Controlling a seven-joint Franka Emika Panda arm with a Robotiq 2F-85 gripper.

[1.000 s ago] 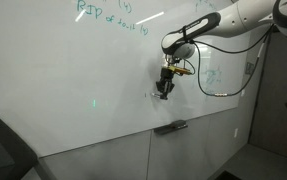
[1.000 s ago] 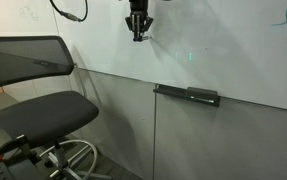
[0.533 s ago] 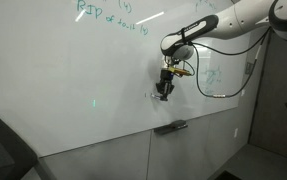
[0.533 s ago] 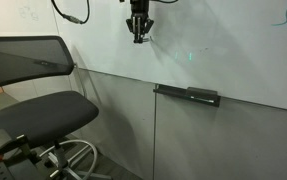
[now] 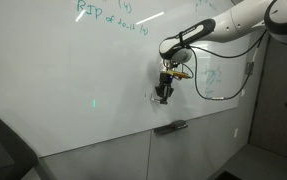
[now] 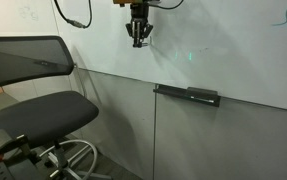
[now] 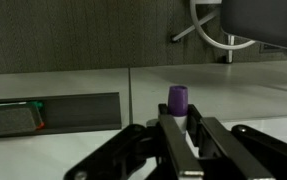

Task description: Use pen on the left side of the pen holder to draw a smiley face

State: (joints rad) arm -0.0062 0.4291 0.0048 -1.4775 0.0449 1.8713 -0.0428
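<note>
While at the shiny white board point(image 5: 73, 110) in an exterior view, points the black metal gripper point(image 5: 163, 96) down beside it. In an exterior view, above the long dark pen holder point(image 6: 188, 95). Wrist view: squeezes the slim purple-tipped pen point(image 7: 177, 100) tight. Could slip if pushed hard.

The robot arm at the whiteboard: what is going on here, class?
The arm's gripper holds a pen clamped between its fingers and is up against the whiteboard. It is above the pen holder, which is fixed lower down. It appears to be drawing, but any strokes near the tip are too faint to make out.
</note>
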